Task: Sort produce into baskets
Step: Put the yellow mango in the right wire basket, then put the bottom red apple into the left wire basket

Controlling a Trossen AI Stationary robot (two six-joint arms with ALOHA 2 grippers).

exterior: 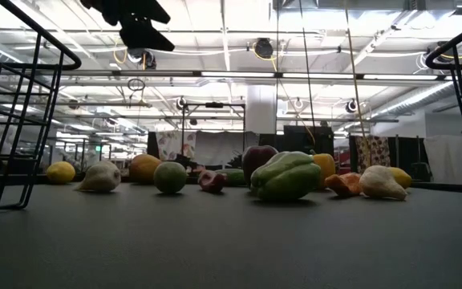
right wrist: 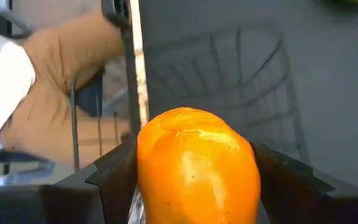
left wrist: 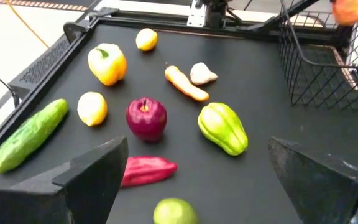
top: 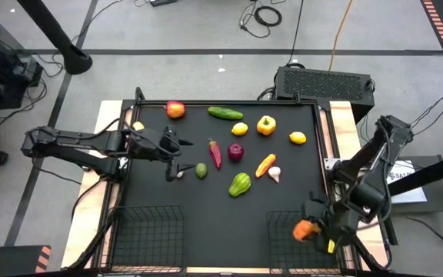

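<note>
My right gripper [top: 309, 229] is shut on an orange pepper [right wrist: 194, 168] over the right black wire basket [top: 291, 231]. My left gripper [top: 177, 156] is open and empty, raised above the table's left part, near a lime [left wrist: 174, 211] and a red chili [left wrist: 146, 171]. On the black table lie a red apple [top: 175, 110], a cucumber [top: 225, 113], lemons [top: 239, 128], a yellow pepper [top: 266, 125], a purple apple [top: 236, 151], an orange chili, garlic [top: 274, 175] and a green pepper [top: 239, 185]. The left basket [top: 148, 231] stands at the near left. My right gripper pinches the orange pepper by its two sides [right wrist: 148, 180] between its two fingers [right wrist: 114, 177]. The pepper is lifted clear, above the right basket's wire [right wrist: 247, 81].
A black grilled box [top: 325, 81] stands beyond the table's far right corner. One lemon [top: 138, 126] lies at the left edge and another [top: 298, 138] toward the right. A bare strip of table lies between the two baskets at the near edge.
</note>
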